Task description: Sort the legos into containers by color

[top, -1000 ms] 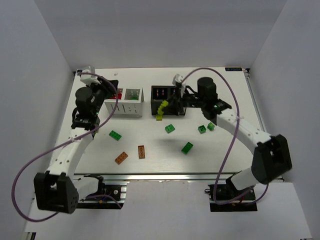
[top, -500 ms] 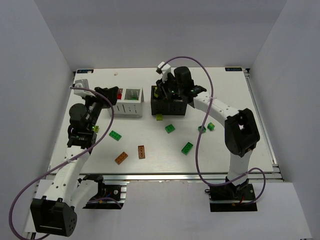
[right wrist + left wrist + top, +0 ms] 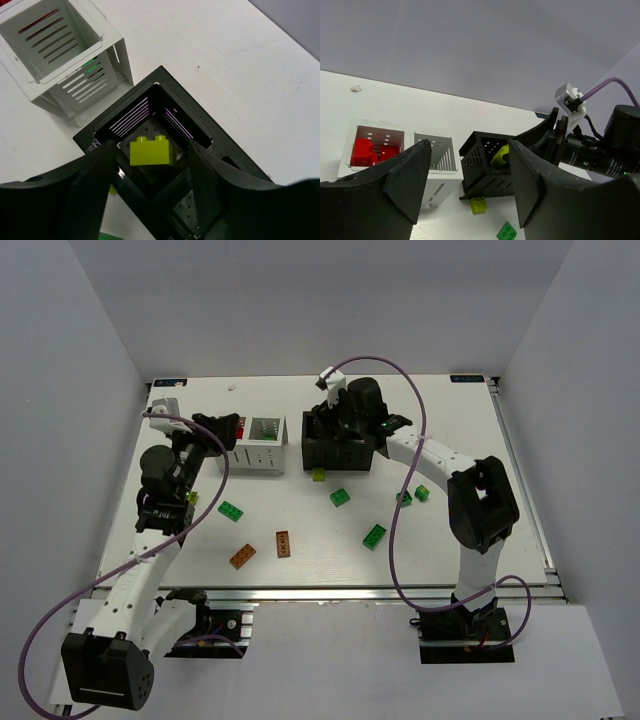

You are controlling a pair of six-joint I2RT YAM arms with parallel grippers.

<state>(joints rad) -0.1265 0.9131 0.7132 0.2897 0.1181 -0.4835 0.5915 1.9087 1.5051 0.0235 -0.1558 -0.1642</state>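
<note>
My right gripper (image 3: 150, 148) hangs open over the black container (image 3: 337, 451). A yellow-green lego (image 3: 149, 152) sits in its left compartment, apart from both fingers. My left gripper (image 3: 467, 150) is open and empty, just left of the white container (image 3: 257, 452). That white container (image 3: 440, 176) holds red legos (image 3: 368, 151) in its left compartment. Loose on the table are a yellow-green lego (image 3: 318, 475), green legos (image 3: 231, 510) (image 3: 340, 497) (image 3: 374, 535) and two brown-orange legos (image 3: 242, 556) (image 3: 283, 543).
Two more small green legos (image 3: 403, 499) (image 3: 422, 493) lie under the right forearm. The white container (image 3: 65, 60) shows something green in one compartment. Grey walls enclose the table on three sides; the purple cables loop above both arms.
The right gripper swung from the front of the black container to above it and opened, letting go of the yellow-green lego. The left gripper opened and its arm drew back slightly.
</note>
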